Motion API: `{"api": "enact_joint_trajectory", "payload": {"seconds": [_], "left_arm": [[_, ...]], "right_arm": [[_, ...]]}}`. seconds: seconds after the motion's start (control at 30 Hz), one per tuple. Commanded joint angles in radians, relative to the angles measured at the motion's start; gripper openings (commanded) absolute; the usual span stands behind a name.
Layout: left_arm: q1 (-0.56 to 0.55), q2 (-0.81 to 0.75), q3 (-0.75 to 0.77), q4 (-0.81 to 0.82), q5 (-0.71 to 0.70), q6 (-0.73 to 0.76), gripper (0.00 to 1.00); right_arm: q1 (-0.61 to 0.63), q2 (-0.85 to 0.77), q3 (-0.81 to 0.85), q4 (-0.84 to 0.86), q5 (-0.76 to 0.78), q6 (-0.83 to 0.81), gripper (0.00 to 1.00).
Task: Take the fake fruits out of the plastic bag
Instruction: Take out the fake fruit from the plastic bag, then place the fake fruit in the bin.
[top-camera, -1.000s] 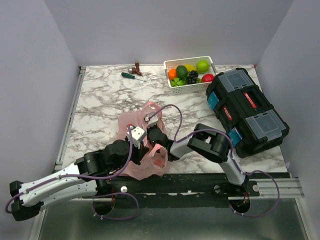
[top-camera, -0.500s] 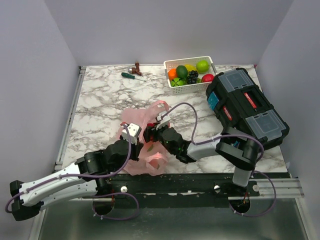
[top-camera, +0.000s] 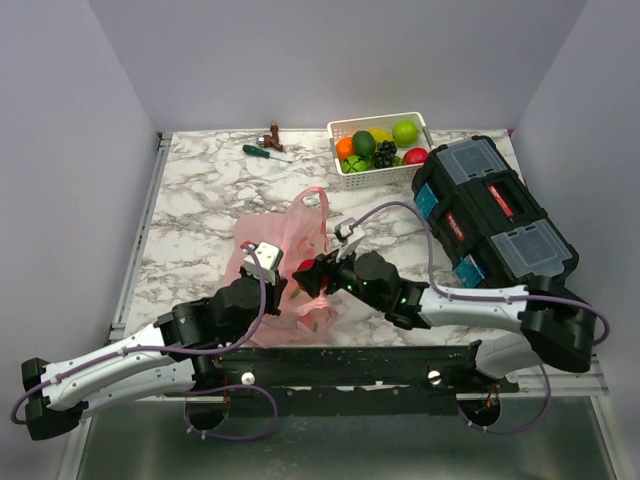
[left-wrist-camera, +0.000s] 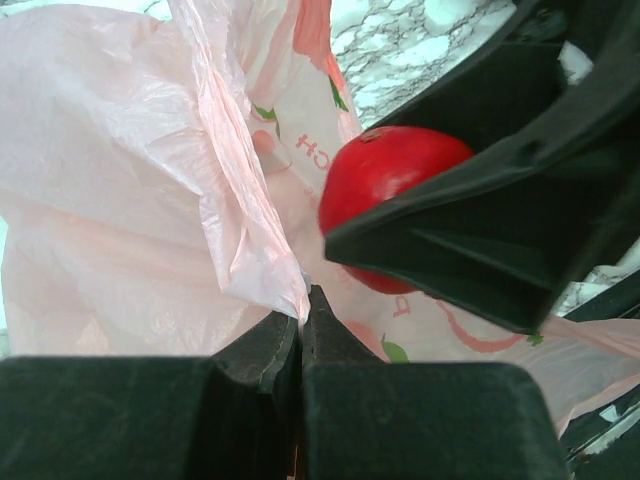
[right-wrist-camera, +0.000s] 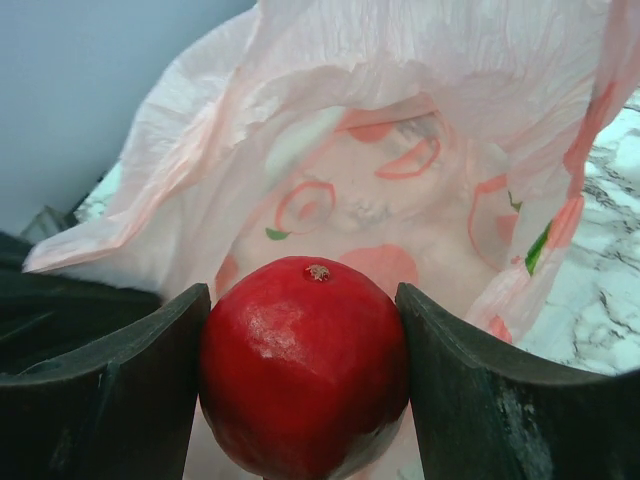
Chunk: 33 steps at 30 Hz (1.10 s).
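1. At the near side of the plastic bag, the left gripper is clenched on a fold of the bag's thin pink film. Its jaws are pressed together with the plastic pinched between the tips.
2. The bag lies crumpled on the marble table. Its mouth is lifted and opens toward the right arm, and one loop handle stands up on the far side.
3. At the bag's mouth, the right gripper grasps a red apple. The two fingers press its left and right sides, and its stem dimple faces up. In the right wrist view the bag's printed inner wall rises just behind the apple. From above the apple shows at the right edge of the bag, between the two grippers.
4. To the right of the bag, well apart from it, a black toolbox with clear lid compartments lies at an angle.
5. Beyond the bag, at the far edge of the table, a white basket holds more fake fruits: an orange, a lemon, a green apple, dark grapes and a red one.
6. Also beyond the bag, left of the basket, lie a green-handled screwdriver and a small brown object.
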Motion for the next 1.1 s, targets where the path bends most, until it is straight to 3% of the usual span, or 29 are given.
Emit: {"api": "enact_joint_trajectory", "payload": {"seconds": [0.0,0.2,0.47,0.6,0.73,1.07], "left_arm": [[-0.004,-0.002,-0.014,0.068,-0.017,0.033,0.00],[-0.004,-0.010,-0.033,0.085,-0.021,0.057,0.00],[-0.001,0.007,0.021,0.019,-0.103,0.063,0.00],[0.010,0.053,0.103,-0.038,-0.212,0.081,0.00],[0.065,0.097,0.182,-0.045,-0.263,0.109,0.00],[0.400,0.210,0.279,0.031,-0.159,0.245,0.00]], "right_arm": [[0.006,-0.162,-0.019,-0.186,0.029,0.074,0.17],[0.006,-0.325,0.043,-0.480,0.299,0.039,0.12],[-0.003,-0.400,0.129,-0.694,0.483,0.018,0.10],[-0.040,-0.390,0.139,-0.706,0.505,0.015,0.09],[-0.156,-0.333,0.155,-0.705,0.435,0.030,0.08],[-0.347,-0.051,0.379,-0.683,0.329,-0.054,0.05]]}}
